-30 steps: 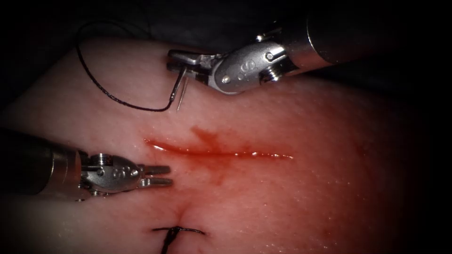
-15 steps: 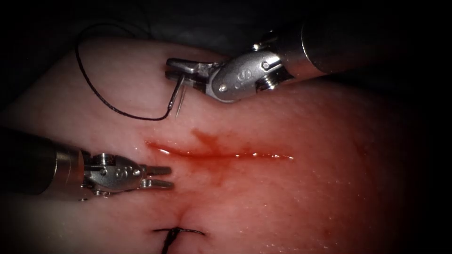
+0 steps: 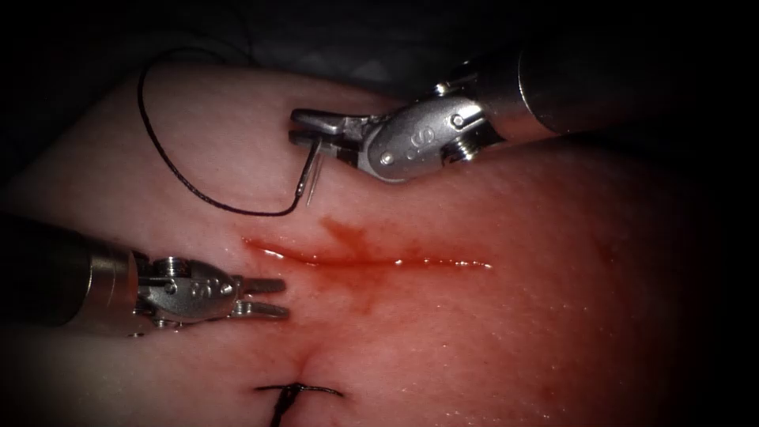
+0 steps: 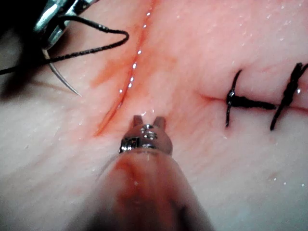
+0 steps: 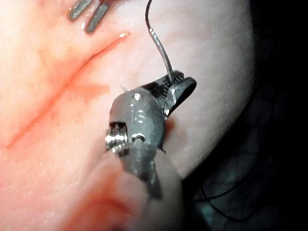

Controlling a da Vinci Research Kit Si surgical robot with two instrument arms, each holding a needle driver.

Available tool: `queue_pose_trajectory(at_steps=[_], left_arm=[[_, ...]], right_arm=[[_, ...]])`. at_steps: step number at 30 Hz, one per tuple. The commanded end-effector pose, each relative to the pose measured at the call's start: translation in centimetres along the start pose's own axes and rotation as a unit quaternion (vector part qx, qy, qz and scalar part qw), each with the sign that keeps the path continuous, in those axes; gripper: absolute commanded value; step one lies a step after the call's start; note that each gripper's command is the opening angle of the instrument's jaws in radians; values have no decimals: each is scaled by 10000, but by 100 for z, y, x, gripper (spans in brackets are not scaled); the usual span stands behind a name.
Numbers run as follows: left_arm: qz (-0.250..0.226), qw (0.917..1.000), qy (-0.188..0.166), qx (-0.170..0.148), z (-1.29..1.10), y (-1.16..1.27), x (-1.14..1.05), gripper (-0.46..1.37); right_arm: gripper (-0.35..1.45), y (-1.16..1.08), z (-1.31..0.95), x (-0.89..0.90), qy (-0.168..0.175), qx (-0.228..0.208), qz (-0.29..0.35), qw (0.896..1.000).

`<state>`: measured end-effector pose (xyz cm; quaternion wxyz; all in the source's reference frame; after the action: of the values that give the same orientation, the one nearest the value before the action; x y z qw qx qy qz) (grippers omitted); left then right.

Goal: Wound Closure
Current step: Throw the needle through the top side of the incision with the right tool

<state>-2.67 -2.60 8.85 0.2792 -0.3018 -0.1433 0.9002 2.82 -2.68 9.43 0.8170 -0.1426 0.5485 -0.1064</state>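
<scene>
The thin curved steel needle (image 3: 310, 175) is clamped mid-curve, clear of the tissue, by the right tool (image 3: 304, 126); the left tool (image 3: 269, 297) is held parted, empty.

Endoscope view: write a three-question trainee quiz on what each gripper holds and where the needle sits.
1. True or false: the needle is lodged in the tissue.
2. What does the left gripper hold?
A. the thread
B. the needle
C. nothing
3. Fill in: the needle is held by the ____ gripper.

Key
1. False: the right gripper holds it mid-curve, and it hangs free above the cut, its tip clear of the tissue, with the thread trailing from it.
2. C: its jaws are open and hold nothing, beside the cut's left end.
3. right
</scene>
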Motion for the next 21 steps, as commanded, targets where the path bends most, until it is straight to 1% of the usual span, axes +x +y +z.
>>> queue_pose_trajectory(at_steps=[1,9,14,16,21], left_arm=[[-6,10000,6,-14,0,0,0,20],[-15,10000,19,-25,-3,1,2,24],[-15,10000,33,-30,-4,0,3,25],[-15,10000,33,-33,-5,0,3,28],[-16,10000,33,-36,-5,0,3,27]], right_arm=[[-35,-2,1,-1,-6,-21,-16,10000],[-35,-22,10,-5,-50,67,-166,9998],[-35,-35,12,-8,-52,54,-238,9997],[-35,-43,13,-9,-48,47,-277,9996],[-35,-65,17,-11,-24,45,-392,9992]])
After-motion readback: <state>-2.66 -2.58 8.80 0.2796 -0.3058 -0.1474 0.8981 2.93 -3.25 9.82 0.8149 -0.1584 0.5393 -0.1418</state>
